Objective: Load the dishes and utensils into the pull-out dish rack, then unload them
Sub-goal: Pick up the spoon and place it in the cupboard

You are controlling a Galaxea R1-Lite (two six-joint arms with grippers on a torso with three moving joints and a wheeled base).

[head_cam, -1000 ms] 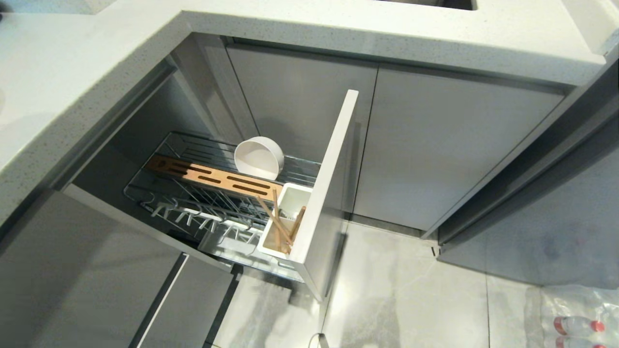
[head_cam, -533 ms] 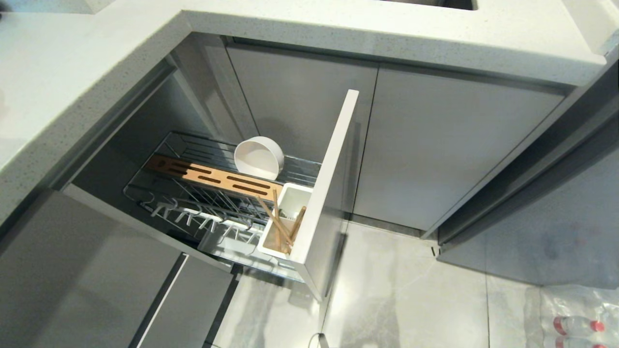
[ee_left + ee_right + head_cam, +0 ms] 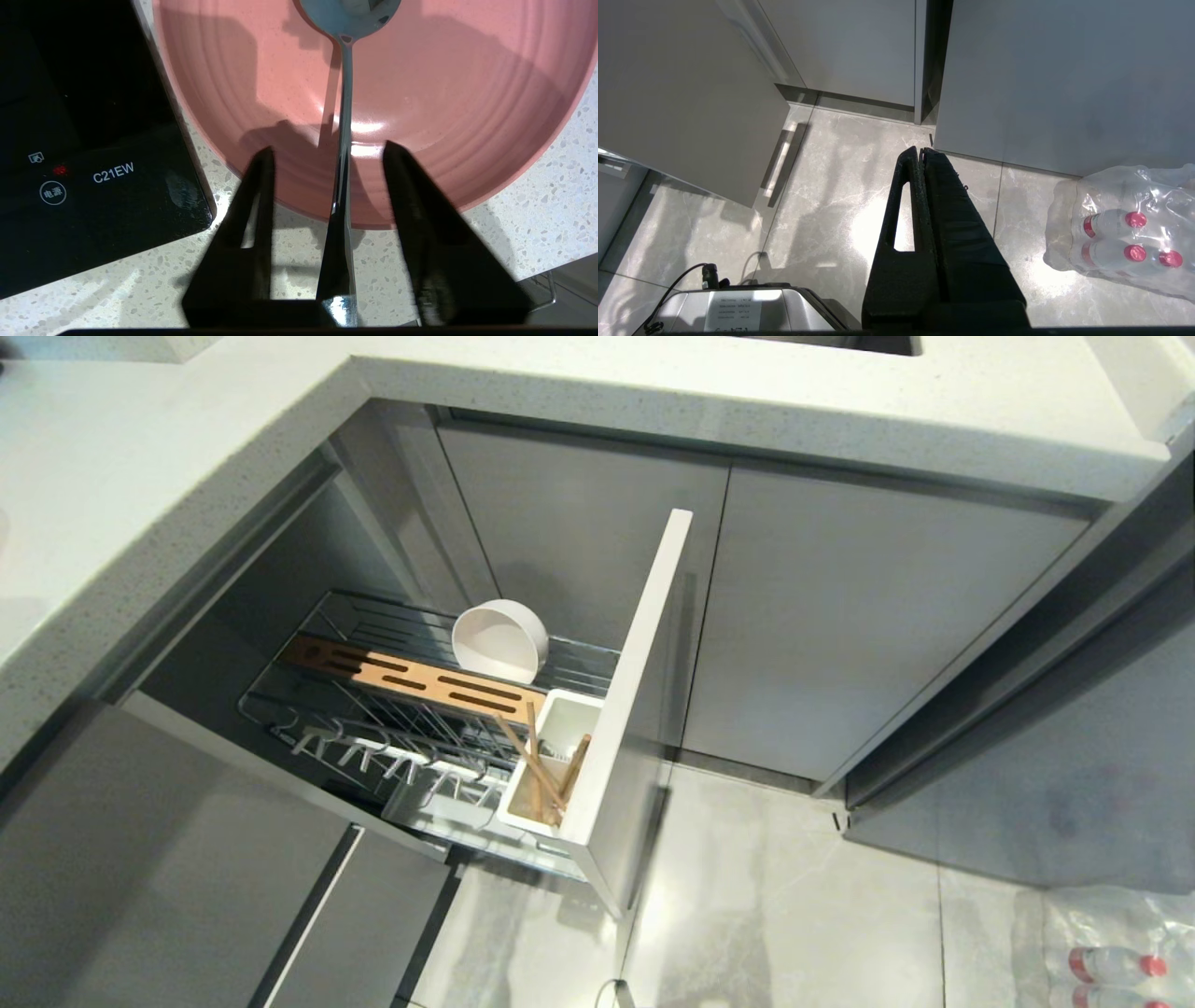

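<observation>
The pull-out dish rack (image 3: 439,728) is drawn out from under the counter (image 3: 140,504), its front panel (image 3: 635,691) standing clear of the cabinet doors. The white bowl (image 3: 501,642) is seen tilted on its side on the far wire section, beside the wooden strip (image 3: 411,679). The chopsticks (image 3: 537,761) are leaned in the utensil cup (image 3: 551,756) at the rack's front corner.

The left gripper (image 3: 327,154) is recorded over the counter edge with fingers parted. The spoon (image 3: 343,140) lies between them, touched by neither; its bowl rests on the pink plate (image 3: 444,93) and its handle overhangs the plate rim. The plate sits near the counter edge, just beside a black cooktop (image 3: 93,140).

The right gripper (image 3: 922,154) hangs above the floor (image 3: 831,210), fingers pressed together, nothing held. A pack of bottles (image 3: 1125,233) lies on the floor nearby.
</observation>
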